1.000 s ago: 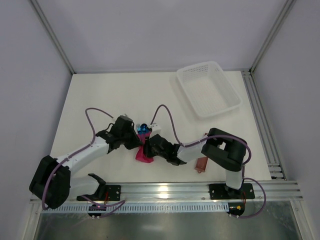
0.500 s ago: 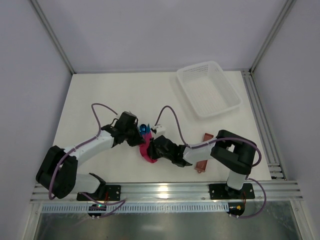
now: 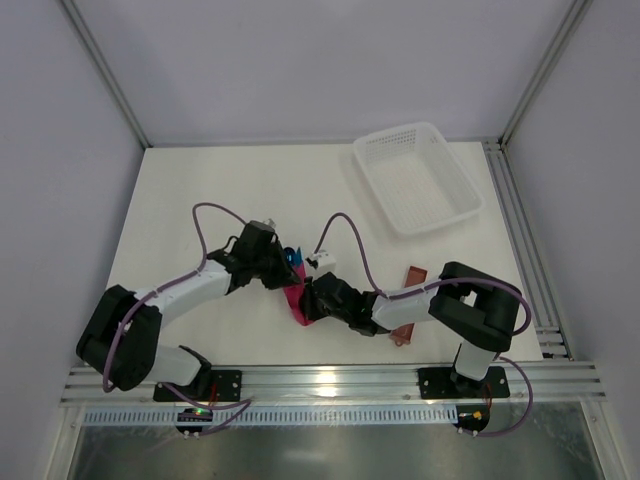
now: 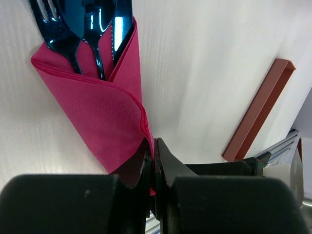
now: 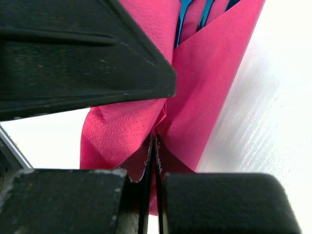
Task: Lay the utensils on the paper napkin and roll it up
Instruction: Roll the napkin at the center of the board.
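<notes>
The magenta paper napkin (image 4: 102,112) is folded into a pocket around the blue utensils (image 4: 92,24), whose heads stick out at its far end. My left gripper (image 4: 153,146) is shut on the napkin's near folded edge. From the other side, my right gripper (image 5: 155,141) is shut on a pinch of the napkin (image 5: 214,97); blue utensils (image 5: 195,12) peek out above it. In the top view both grippers, left (image 3: 284,280) and right (image 3: 308,305), meet over the napkin (image 3: 296,297) at the table's front centre, and the utensils (image 3: 293,258) poke out behind.
A reddish-brown oblong sleeve (image 3: 412,274) lies partly under my right arm, also showing as the sleeve (image 4: 258,117) in the left wrist view. A white mesh basket (image 3: 417,177) stands at the back right. The aluminium rail (image 3: 330,382) runs along the near edge.
Both grippers have shifted slightly right over the napkin. The right arm's elbow has swung right and its gripper has moved slightly right. The napkin has shifted slightly right and become a tighter bundle.
</notes>
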`<state>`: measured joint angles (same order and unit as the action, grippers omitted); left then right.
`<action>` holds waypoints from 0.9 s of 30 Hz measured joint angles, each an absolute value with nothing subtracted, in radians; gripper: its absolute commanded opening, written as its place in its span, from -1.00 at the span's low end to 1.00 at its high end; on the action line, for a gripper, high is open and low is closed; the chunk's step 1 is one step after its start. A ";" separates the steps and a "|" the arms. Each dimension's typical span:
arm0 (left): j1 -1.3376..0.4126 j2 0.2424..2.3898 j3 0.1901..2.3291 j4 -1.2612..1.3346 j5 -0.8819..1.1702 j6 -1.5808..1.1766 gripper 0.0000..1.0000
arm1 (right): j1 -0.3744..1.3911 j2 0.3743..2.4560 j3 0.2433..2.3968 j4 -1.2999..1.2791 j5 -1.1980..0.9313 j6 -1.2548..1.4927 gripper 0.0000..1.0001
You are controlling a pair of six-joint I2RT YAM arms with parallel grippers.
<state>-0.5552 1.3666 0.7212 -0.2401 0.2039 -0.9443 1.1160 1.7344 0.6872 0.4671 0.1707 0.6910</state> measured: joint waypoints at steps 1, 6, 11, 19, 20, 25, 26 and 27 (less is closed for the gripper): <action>-0.555 1.377 0.721 -0.230 0.210 -0.937 -0.88 | 1.116 1.734 0.687 0.468 0.171 0.691 -0.92; -0.555 1.415 0.721 -0.190 0.246 -0.911 -0.88 | 1.116 1.735 0.685 0.472 0.171 0.691 -0.92; -0.555 1.453 0.713 -0.139 0.287 -0.884 -0.87 | 1.116 1.735 0.680 0.482 0.172 0.691 -0.92; -0.555 1.513 0.705 -0.083 0.316 -0.851 -0.86 | 1.115 1.728 0.675 0.476 0.180 0.688 -0.84; -0.555 1.522 0.705 -0.076 0.316 -0.851 -0.86 | 1.115 1.721 0.673 0.468 0.182 0.688 -0.80; -0.555 1.565 0.705 -0.031 0.318 -0.847 -0.85 | 1.117 1.630 0.625 0.390 0.206 0.688 -0.49; -0.555 1.573 0.705 -0.025 0.318 -0.847 -0.85 | 1.117 1.621 0.619 0.385 0.208 0.689 -0.49; -0.555 1.582 0.706 -0.017 0.319 -0.847 -0.85 | 1.118 1.603 0.606 0.377 0.210 0.691 -0.37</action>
